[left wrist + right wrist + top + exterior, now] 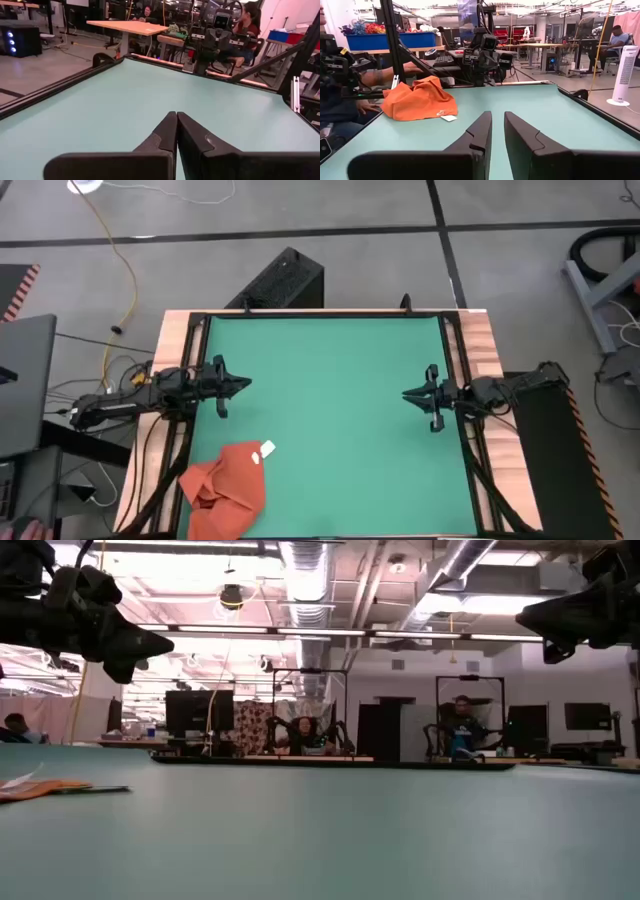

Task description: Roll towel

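The orange-red towel [225, 488] lies crumpled in a heap on the green table top, at the near left corner. Its white tag [267, 448] lies flat on the table at its far right edge. The towel also shows in the right wrist view [420, 100] and as a thin strip in the low view [40, 787]. My left gripper [245, 387] hovers above the table's left side, beyond the towel, fingers shut [176, 117] and empty. My right gripper [408, 393] hovers above the right side, far from the towel, with a narrow gap between its fingers [498, 119], empty.
The green table top [330, 380] has a dark raised rim and wooden side strips. A person's hand [30, 530] and arm [365, 107] are just off the near left corner, close to the towel. A black box [285, 280] stands beyond the far edge.
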